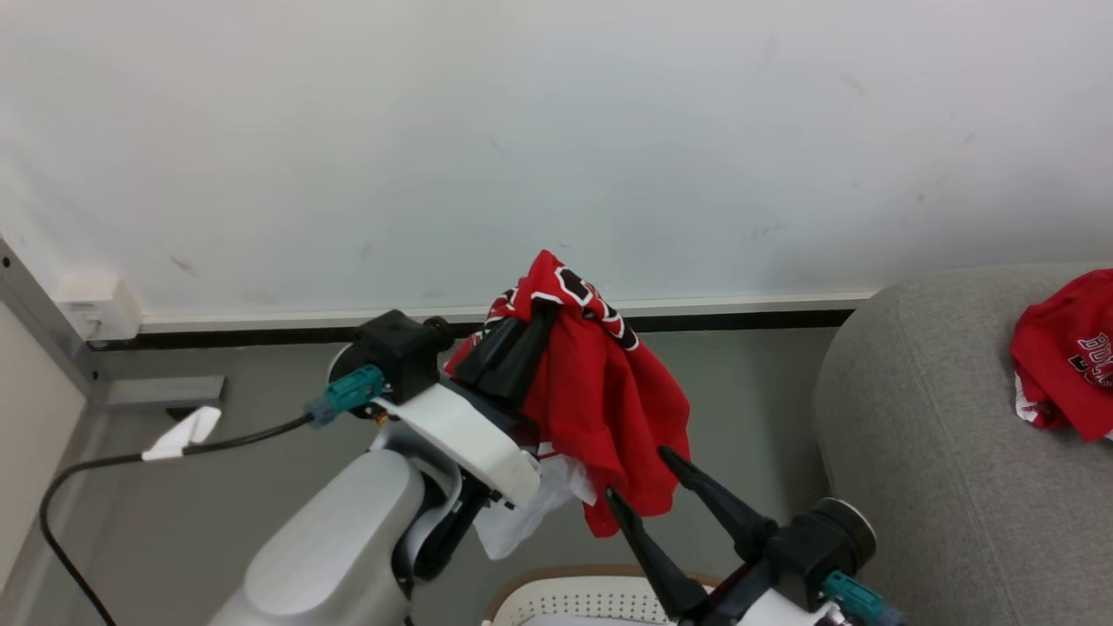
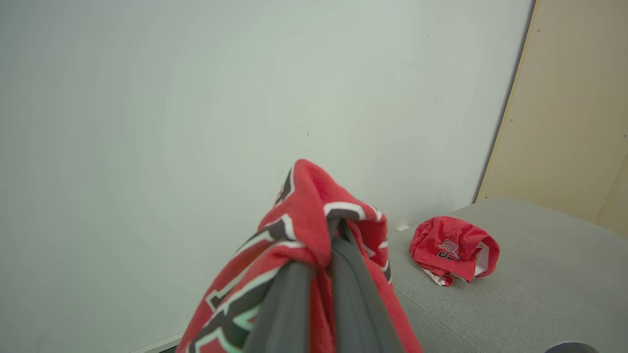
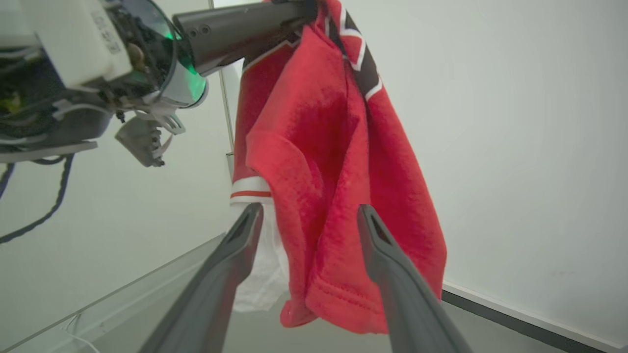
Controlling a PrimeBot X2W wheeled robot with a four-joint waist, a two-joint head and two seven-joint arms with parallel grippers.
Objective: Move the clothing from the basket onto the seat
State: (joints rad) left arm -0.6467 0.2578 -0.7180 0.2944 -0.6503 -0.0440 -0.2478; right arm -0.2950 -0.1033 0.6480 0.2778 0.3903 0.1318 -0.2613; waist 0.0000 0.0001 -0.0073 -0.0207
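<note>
My left gripper [image 1: 543, 311] is shut on a red garment of the clothing [image 1: 600, 391], which hangs from its tips high above the floor; the same hold shows in the left wrist view, gripper [image 2: 333, 235] and red garment [image 2: 309, 215]. My right gripper [image 1: 639, 474] stands open just below, its two fingers on either side of the garment's lower hem [image 3: 324, 255]. The basket [image 1: 583, 596] shows as a tan rim and white perforated wall at the bottom edge. Another red garment [image 1: 1069, 356] lies crumpled on the grey seat [image 1: 922, 452] at the right, also seen as a red garment [image 2: 454, 250] on the seat [image 2: 530, 289].
A white wall [image 1: 556, 139] with a dark baseboard runs behind. A black cable [image 1: 130, 461] with a white tag hangs from my left gripper's camera at the left. A metal frame [image 1: 52, 322] stands at the far left.
</note>
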